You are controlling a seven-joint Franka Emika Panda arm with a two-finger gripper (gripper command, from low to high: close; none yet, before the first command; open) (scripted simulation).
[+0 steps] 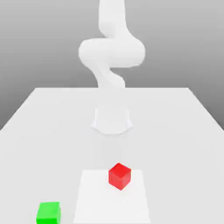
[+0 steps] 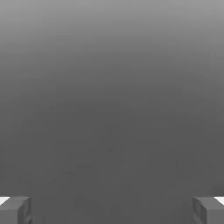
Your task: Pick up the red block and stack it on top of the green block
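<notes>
gripper (image 2: 112, 210) wide, empty. red block (image 1: 119, 176) sits corner-on, green block (image 1: 48, 212) well apart: misaligned fingers (image 2: 15, 210) may nudge it.

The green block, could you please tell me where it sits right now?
In the exterior view the green block rests on the table near the bottom-left corner, apart from the red block, which sits up and to its right.

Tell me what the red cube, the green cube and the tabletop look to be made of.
The small bright-red cube: probably plastic or painted wood; smooth flat faces, no grain, soft matte shading. The small bright-green cube: same look, uniform colour, no gloss. The white tabletop: smooth matte, laminate-like, no texture. Being rendered surfaces, the true materials stay open.
</notes>
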